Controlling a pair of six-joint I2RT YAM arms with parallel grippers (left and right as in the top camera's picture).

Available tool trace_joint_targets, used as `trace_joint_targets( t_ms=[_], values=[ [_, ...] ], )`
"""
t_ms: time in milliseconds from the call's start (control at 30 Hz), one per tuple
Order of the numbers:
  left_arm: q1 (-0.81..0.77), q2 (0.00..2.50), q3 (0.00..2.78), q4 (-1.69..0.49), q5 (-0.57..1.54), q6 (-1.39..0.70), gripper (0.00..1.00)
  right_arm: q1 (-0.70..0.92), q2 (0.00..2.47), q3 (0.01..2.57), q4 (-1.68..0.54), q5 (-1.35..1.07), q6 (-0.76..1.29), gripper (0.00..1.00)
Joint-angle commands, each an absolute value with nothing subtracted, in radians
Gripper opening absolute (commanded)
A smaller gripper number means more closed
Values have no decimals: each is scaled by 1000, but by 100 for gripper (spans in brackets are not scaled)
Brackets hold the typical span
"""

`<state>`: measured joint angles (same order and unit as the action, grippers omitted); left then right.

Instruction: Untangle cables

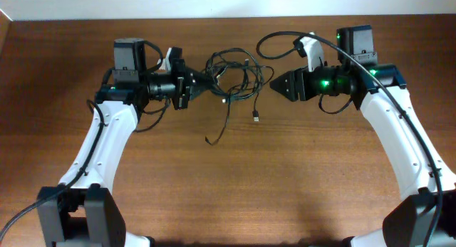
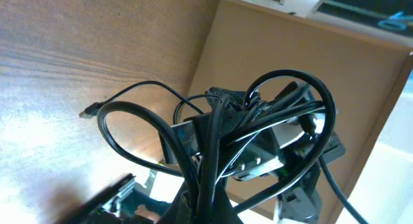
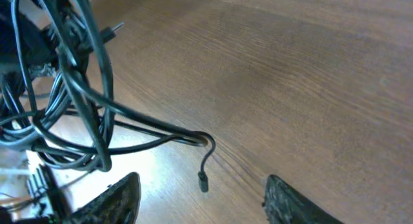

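Observation:
The cables (image 1: 235,75) form a loose black tangle at the table's back middle. One strand hangs down to a small plug (image 1: 256,119), and another loose end (image 1: 209,140) lies nearer the front. My left gripper (image 1: 206,82) is shut on the left side of the tangle. In the left wrist view several strands (image 2: 258,121) rise out of its closed jaws (image 2: 208,204). My right gripper (image 1: 274,85) stands open just right of the tangle and holds nothing. Between its fingers (image 3: 116,198) a plug end (image 3: 203,181) dangles over the wood, apart from both pads.
The brown wooden table (image 1: 228,183) ends at a pale wall along the back edge (image 1: 214,19). A thicker black arm cable (image 1: 285,39) arches above the right wrist. Both arm bases stand at the front corners (image 1: 78,211).

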<state>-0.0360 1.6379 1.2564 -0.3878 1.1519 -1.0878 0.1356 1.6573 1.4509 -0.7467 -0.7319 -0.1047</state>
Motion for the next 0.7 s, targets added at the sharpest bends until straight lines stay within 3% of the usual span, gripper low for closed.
trace_joint_targets(
  t_ms=[0,33,100,333,600,667],
  values=[
    [-33,1621,1259,-382,1163,-1183,0,166,1643,1457,-745,-725,-123,82],
    [-33,1621,1259,-382,1163,-1190,0,174,1643,1457,-744,-689,-116,88],
    [-33,1621,1259,-382,1178,-1193,0,190,1645,1457,-726,-587,-52,90],
    [-33,1621,1259,-382,1240,-1192,0,224,1660,1457,-548,-400,138,86],
    [-33,1621,1259,-382,1266,-1192,0,258,1724,1457,-451,-406,150,86],
    [-33,1621,1259,-381,1298,-1192,0,257,1744,1457,-428,-332,202,80]
  ],
)
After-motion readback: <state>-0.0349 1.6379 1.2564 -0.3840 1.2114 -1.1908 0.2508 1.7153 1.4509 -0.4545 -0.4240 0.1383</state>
